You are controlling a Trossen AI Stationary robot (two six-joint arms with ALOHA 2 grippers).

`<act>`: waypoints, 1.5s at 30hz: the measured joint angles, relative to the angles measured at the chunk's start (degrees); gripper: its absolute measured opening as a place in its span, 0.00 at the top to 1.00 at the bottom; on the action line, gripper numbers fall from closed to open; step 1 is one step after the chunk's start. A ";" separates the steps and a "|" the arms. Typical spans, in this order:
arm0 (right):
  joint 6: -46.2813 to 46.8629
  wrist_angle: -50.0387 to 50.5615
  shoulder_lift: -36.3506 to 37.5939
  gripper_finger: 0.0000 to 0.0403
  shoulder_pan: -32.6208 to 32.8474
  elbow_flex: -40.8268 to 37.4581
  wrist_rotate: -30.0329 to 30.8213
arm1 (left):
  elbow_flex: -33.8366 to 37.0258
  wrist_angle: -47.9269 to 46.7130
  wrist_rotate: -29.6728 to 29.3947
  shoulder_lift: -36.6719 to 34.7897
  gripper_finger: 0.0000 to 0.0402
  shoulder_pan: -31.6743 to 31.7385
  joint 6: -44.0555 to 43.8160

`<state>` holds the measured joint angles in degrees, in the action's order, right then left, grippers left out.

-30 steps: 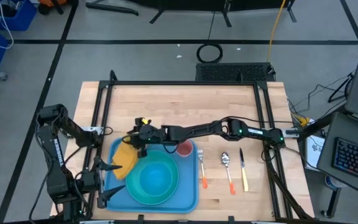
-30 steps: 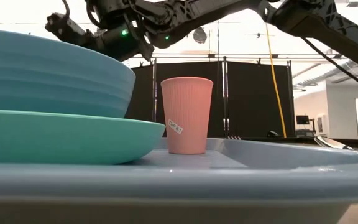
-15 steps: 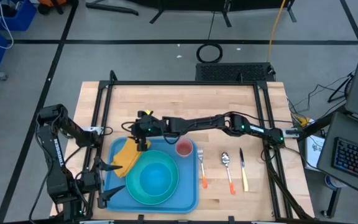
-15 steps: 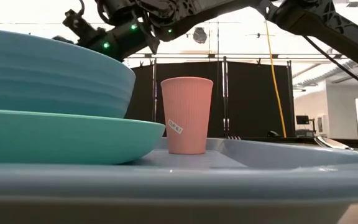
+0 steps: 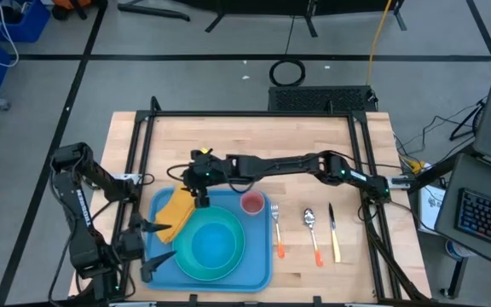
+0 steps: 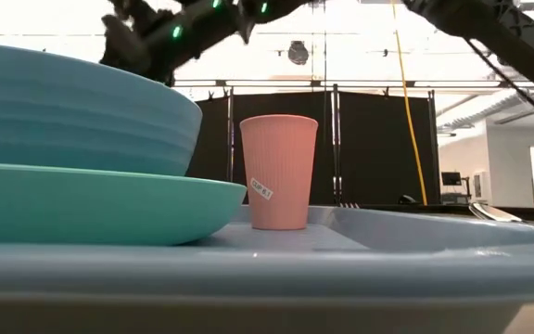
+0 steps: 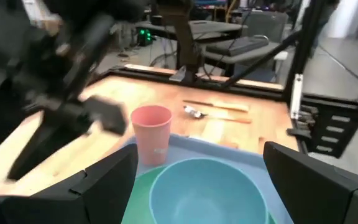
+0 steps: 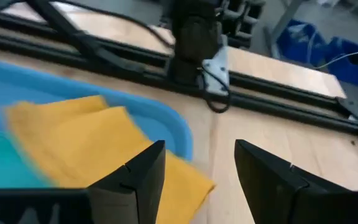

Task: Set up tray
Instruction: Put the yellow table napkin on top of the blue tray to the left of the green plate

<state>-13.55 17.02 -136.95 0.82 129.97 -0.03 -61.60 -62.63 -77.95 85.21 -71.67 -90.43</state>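
The large light-blue rectangular plastic tray (image 5: 258,256), long axis along the surface's front edge, lies directly beneath the released, empty right end effector (image 5: 201,199) hovering over its far-left corner beside the yellow cloth (image 5: 174,215).

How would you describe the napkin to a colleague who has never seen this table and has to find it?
Start at the light-blue tray at the table's near edge. On its left end, beside the teal plate with the blue bowl, lies a yellow cloth napkin, one corner hanging over the tray's rim. It is the only yellow, soft thing there; the right gripper hovers open over it.
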 joint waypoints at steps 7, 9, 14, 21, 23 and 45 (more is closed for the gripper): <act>0.27 1.86 8.73 0.61 1.85 -8.47 -0.11 | 0.00 3.95 2.91 0.00 0.13 3.02 -2.01; 0.78 0.09 12.13 0.63 2.19 -13.63 -0.22 | 0.00 6.58 3.02 0.00 0.12 3.50 -2.27; 2.49 -9.86 23.02 0.66 3.72 -30.94 -0.23 | 0.00 9.65 2.40 -0.01 0.13 5.11 -1.42; 6.82 -26.43 39.53 0.67 5.89 -54.63 0.24 | 0.00 9.24 7.70 -0.02 0.13 9.83 5.67; 8.20 -29.90 43.25 0.67 6.44 -60.29 0.26 | 0.00 9.20 9.99 -0.02 0.12 11.13 8.84; 12.55 -46.34 57.89 0.67 14.29 -84.19 12.33 | 0.00 10.68 19.72 -0.02 0.13 23.40 24.79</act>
<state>-0.99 -29.32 -79.06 15.11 45.78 12.29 -61.61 -51.95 -58.23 85.19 -48.27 -65.63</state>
